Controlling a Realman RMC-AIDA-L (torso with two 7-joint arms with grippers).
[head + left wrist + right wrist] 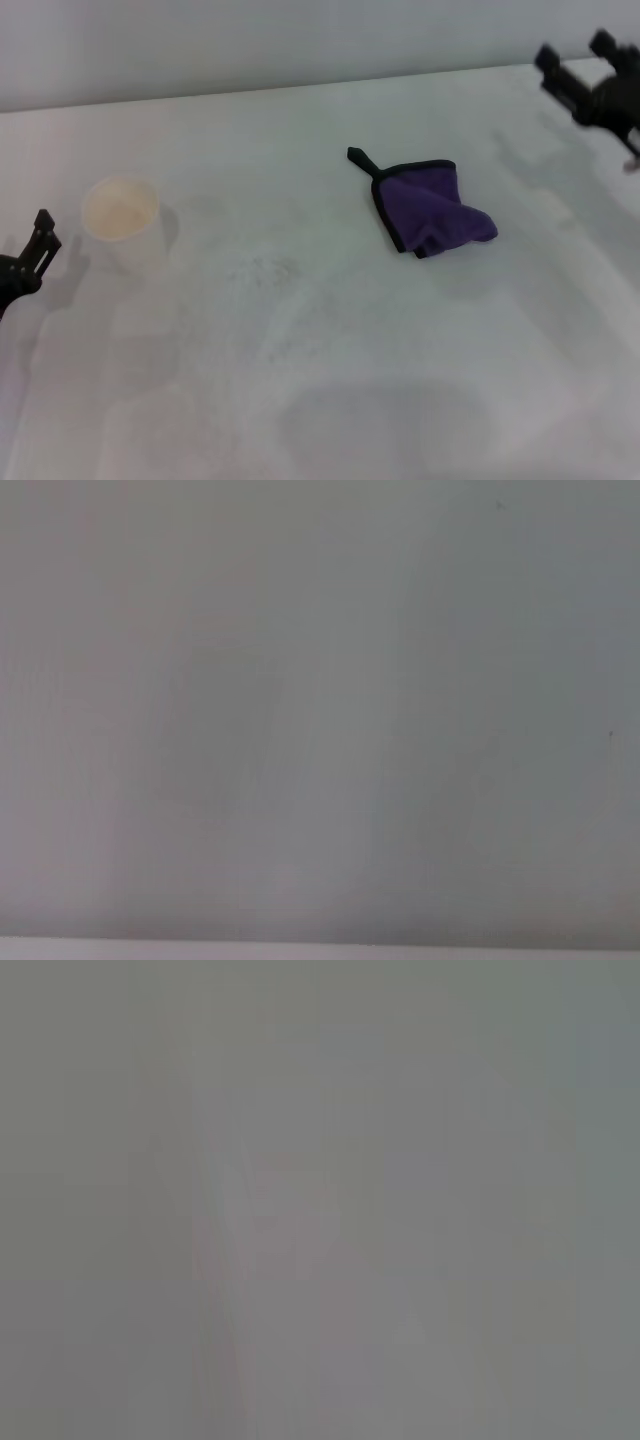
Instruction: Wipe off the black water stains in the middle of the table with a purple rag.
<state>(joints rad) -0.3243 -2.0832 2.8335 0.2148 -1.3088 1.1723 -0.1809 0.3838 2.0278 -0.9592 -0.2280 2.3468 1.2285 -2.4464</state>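
The purple rag (436, 208), with black edging and a black corner loop, lies crumpled on the white table (330, 380), right of the middle. No dark blot shows; only a faint patch of tiny grey specks (263, 270) marks the table left of the rag. My right gripper (573, 52) hangs open and empty above the far right corner, well away from the rag. My left gripper (30, 258) is at the left edge, beside the cup. Both wrist views show only plain blank surface.
A white paper cup (120, 212) stands upright at the left, close to my left gripper. The table's far edge (300, 88) meets a pale wall.
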